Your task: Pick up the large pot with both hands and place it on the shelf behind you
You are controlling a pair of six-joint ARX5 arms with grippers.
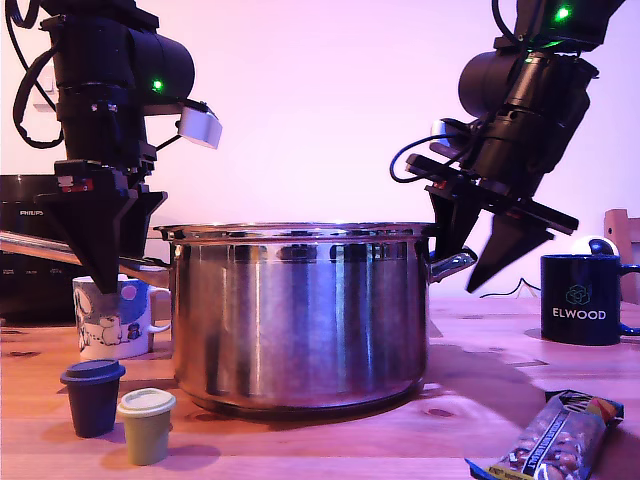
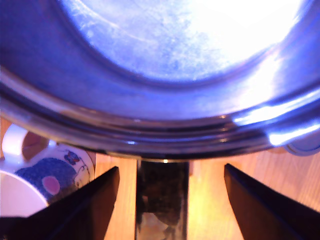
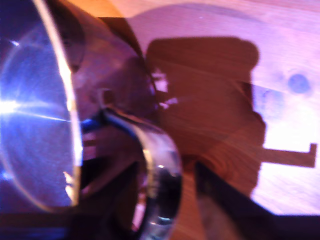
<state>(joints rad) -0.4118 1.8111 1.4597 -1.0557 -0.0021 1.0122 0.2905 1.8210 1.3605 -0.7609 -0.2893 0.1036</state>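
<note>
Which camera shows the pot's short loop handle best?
The second wrist view: the short steel loop handle is in the lower middle of the frame, though blurred. The exterior view shows it small beside my second claw. The first wrist view doesn't show it.

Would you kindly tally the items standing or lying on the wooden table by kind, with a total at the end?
Steel pots: 1, the large pot
Mugs: 2, the patterned white mug and the dark blue Elwood mug
Small lidded cups: 2, the dark cup and the olive cup
Snack bars: 1, the wrapped bar
Black appliances: 1, the Philips cooker
Total: 7
</note>
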